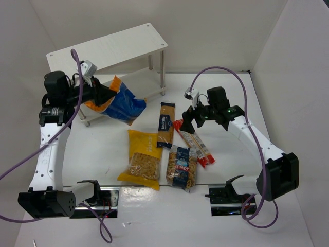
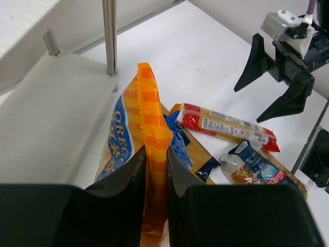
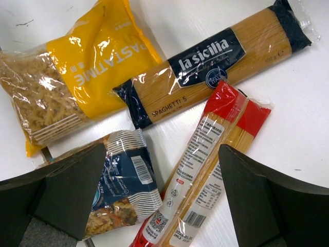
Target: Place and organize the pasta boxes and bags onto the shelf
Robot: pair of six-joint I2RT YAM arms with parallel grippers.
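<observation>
My left gripper (image 1: 104,96) is shut on the orange end (image 2: 153,121) of the blue bag (image 1: 122,106), which hangs tilted just in front of the white shelf (image 1: 110,46), beside its lower tier (image 2: 46,113). My right gripper (image 3: 163,154) is open, hovering over the long red pack (image 3: 205,170) without touching it. On the table lie the large yellow windowed bag (image 1: 141,158), the long navy-tan pack (image 1: 165,125), the clear blue-labelled bag (image 1: 182,167) and the red pack (image 1: 194,143). The same packs appear in the right wrist view: yellow (image 3: 87,67), navy-tan (image 3: 205,67), clear blue-labelled (image 3: 123,185).
The shelf stands at the back left on thin silver legs (image 2: 109,36). White walls close in the table on three sides. Both arm bases and their cables sit along the near edge (image 1: 164,198). The red pack's end overlaps the clear bag's corner.
</observation>
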